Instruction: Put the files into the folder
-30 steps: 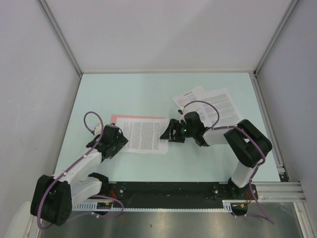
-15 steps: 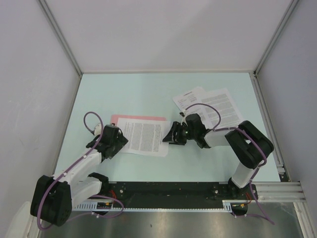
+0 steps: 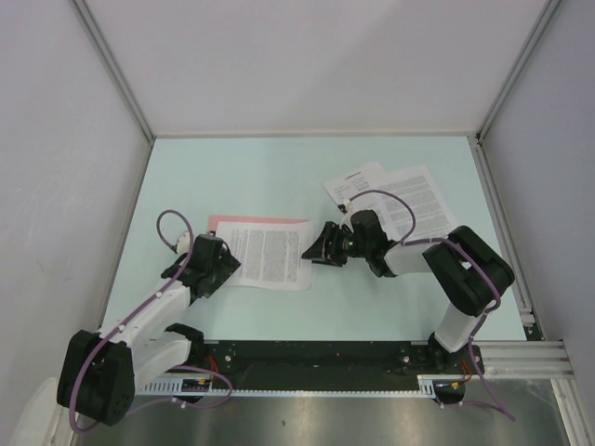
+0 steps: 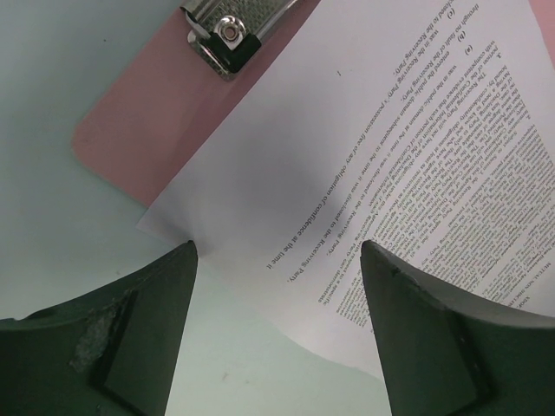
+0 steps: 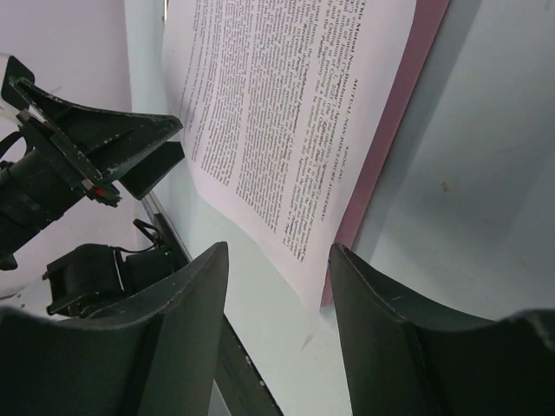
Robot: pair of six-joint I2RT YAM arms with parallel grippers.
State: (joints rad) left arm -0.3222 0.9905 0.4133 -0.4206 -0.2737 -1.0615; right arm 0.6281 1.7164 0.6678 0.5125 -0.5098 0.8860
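Your overhead camera sits high above and behind the near edge of the table [image 3: 279, 167]. It looks down and forward from far enough to take in the whole surface.

Your left wrist camera looks almost straight down from close range, between its own fingers [image 4: 113, 329], at the clip [image 4: 221, 35] end of the pink folder [image 4: 130, 130] and the sheet [image 4: 390, 156] on it.

Your right wrist camera sits low by the tabletop, facing along that sheet from the opposite end toward the left arm [image 5: 69, 173].

All three views share sheet and folder.
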